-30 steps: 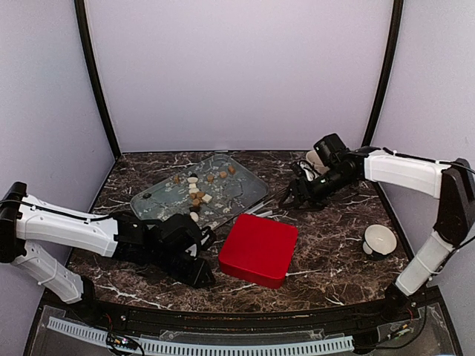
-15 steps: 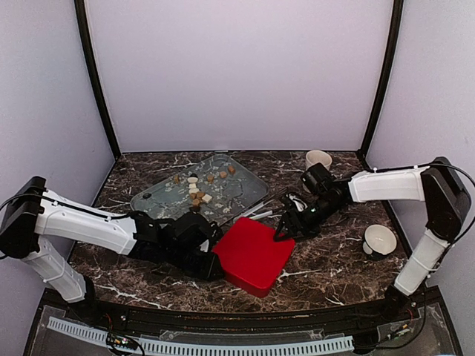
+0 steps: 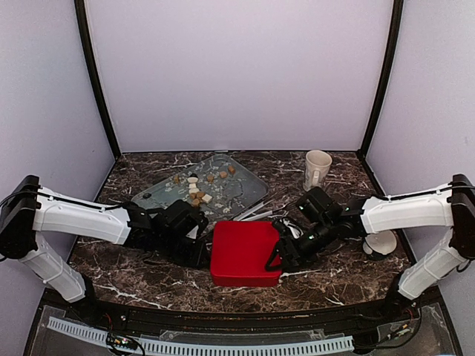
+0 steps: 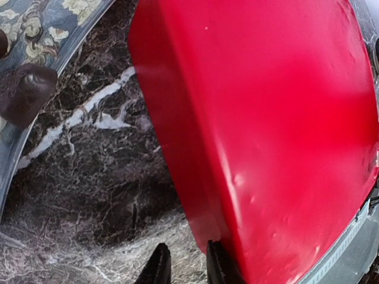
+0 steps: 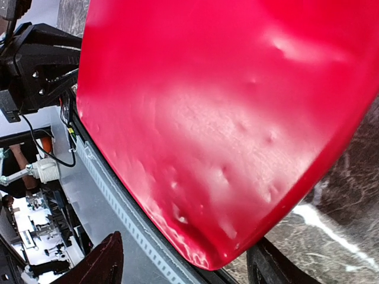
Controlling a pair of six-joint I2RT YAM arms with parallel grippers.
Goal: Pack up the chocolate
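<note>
While the box (image 3: 245, 252) sits between my grippers, my left gripper (image 4: 185, 269) is nearly closed on nothing, one finger just beside its wall. My right gripper (image 5: 183, 269) gapes wide at the opposite edge. Uneven pushing could skid or flip it, I reckon. Its opening is hidden from me. Behind, the chocolate (image 3: 197, 194) lies loose on the tray (image 3: 249, 185), near my left arm, so a knock could scatter it.

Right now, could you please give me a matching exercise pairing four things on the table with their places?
Things: 1 red box; 2 mug; 3 chocolate; 4 white bowl.
Places: A on the glass tray; B between the left gripper and right gripper; C upright at the back right; D partly hidden behind the right arm.
Pairs: 1-B; 2-C; 3-A; 4-D.
</note>
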